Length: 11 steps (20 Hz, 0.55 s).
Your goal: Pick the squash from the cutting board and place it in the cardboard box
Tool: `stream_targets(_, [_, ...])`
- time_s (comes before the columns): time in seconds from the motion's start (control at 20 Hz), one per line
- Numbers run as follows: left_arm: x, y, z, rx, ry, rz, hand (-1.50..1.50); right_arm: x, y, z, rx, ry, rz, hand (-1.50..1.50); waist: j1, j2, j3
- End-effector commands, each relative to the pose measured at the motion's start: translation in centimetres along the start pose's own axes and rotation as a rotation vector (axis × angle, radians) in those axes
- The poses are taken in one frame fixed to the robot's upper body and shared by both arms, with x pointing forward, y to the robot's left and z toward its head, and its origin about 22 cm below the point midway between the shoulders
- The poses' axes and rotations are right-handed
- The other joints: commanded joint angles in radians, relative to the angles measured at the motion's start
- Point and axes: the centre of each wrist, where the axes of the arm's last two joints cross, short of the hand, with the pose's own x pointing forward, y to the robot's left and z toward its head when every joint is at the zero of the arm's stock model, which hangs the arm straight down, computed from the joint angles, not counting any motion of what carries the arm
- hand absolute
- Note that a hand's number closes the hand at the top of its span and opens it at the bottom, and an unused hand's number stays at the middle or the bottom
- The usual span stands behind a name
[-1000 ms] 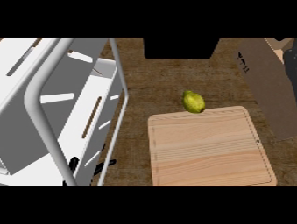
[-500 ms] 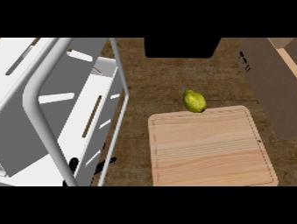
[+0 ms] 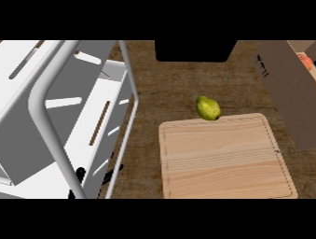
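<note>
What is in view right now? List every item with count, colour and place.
squash: one, yellow-green, at the cutting board's far edge
cutting board: one, pale wood, centre-right on the counter
cardboard box: one, grey-brown, right edge
rack: one, white, left side
black block: one, top centre, unidentifiable
orange-red thing: one, upper right by the box, too small to identify
counter: brown, under everything
left hand: probably the dark shapes behind the rack's lower bars
right hand: partly in view, a dark finger at the right edge by the box

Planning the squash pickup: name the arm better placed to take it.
Likely right. Its dark finger is at the right edge by the box; the left robot hand sits low by the white rack.
</note>
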Motion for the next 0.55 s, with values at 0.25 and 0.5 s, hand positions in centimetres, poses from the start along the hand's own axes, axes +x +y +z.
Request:
stream_targets(0.25, [3.4,7.0,-3.3,0.350,-0.084,-0.131,0.00,-0.5,-1.1,-0.2,-0.064,-0.084,-0.432,-1.50,-0.004,-0.015,0.017])
stream_targets(0.5, [3.4,7.6,-3.0,0.389,-0.074,-0.146,0.00,-3.1,-1.8,-1.1,-0.115,-0.043,-0.579,-1.50,-0.032,-0.024,0.016])
